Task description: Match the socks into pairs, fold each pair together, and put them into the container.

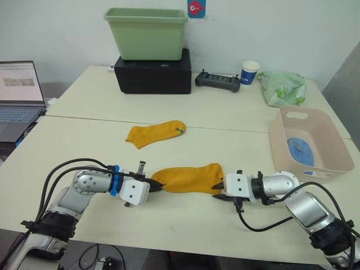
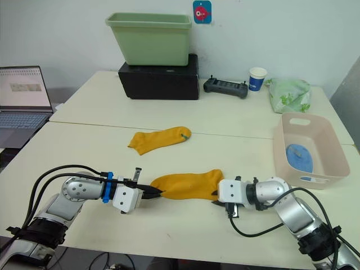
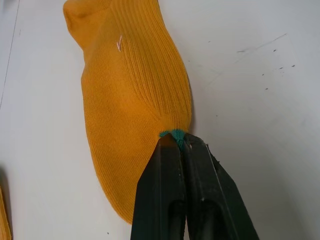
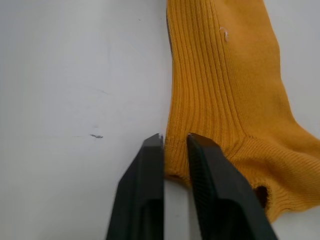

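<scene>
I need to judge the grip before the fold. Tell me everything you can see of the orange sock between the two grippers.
The near orange sock is short, ribbed knit, mustard coloured, lying flat and lengthwise across the table. The left gripper is shut on its toe end, where a small green mark shows. The right gripper is closing on the cuff edge, fingers slightly apart around the fabric. A small white fleck sits on the ribbing.

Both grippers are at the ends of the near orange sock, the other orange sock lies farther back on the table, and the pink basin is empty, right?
Not quite: the pink basin is not empty. The left eye view shows a light blue sock bundle lying inside it. The rest stands: the left gripper and right gripper are at the ends of the near orange sock, and the other orange sock lies farther back.
</scene>
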Motion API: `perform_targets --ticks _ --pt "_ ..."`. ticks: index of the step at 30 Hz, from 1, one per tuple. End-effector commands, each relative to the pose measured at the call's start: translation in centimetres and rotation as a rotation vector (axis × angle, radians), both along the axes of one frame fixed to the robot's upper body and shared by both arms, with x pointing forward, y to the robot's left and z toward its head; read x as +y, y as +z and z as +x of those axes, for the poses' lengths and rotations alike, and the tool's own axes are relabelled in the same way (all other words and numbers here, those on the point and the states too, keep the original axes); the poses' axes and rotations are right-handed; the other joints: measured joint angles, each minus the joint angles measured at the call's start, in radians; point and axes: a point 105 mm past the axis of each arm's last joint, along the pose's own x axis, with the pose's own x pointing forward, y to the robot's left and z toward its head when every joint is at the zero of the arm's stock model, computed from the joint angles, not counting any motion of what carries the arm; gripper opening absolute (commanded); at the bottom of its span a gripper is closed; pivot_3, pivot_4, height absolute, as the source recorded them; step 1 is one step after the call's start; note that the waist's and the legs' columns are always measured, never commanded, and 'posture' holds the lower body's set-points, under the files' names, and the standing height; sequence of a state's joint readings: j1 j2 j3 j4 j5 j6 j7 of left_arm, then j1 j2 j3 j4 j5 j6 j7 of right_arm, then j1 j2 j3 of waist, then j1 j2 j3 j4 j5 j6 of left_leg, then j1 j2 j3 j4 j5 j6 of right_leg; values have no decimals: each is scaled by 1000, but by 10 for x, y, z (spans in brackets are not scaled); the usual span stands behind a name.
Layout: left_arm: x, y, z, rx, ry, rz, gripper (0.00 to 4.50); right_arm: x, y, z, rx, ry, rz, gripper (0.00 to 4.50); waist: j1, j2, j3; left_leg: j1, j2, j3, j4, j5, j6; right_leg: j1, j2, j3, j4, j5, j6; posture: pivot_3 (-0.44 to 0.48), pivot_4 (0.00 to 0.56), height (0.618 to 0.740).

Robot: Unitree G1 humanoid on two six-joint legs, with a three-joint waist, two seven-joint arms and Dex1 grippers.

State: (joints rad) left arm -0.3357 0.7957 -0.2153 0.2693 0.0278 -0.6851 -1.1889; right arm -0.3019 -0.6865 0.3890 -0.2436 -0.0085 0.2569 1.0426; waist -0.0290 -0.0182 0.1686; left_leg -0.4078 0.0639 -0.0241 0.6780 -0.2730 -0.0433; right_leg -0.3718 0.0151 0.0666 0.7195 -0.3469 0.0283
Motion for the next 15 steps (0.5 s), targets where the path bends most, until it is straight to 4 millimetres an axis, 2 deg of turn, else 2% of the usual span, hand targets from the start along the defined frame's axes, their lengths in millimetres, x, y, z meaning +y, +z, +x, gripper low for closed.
perform_targets --ticks 1,6,11,15 --pt "-1 7 0 -16 -17 -3 0 0 9 0 35 -43 40 42 0 0 0 0 0 0 0 0 0 0 0 0 0 0 0 0 150 696" --pt "-4 19 -15 152 0 -50 0 6 25 -14 135 -66 135 42 -1 0 0 -1 1 0 0 0 0 -1 0 0 0 0 0 0 150 696" --pt "-9 44 -55 546 73 -107 0 7 45 -54 376 -98 259 42 -1 0 2 -2 1 -2 -1 0 0 -1 0 -2 -1 0 0 0 150 696" --pt "-3 51 -85 838 142 -59 0 0 50 -75 592 -166 274 42 -2 0 2 -1 1 -2 -1 0 0 1 0 -2 0 0 0 0 150 696"
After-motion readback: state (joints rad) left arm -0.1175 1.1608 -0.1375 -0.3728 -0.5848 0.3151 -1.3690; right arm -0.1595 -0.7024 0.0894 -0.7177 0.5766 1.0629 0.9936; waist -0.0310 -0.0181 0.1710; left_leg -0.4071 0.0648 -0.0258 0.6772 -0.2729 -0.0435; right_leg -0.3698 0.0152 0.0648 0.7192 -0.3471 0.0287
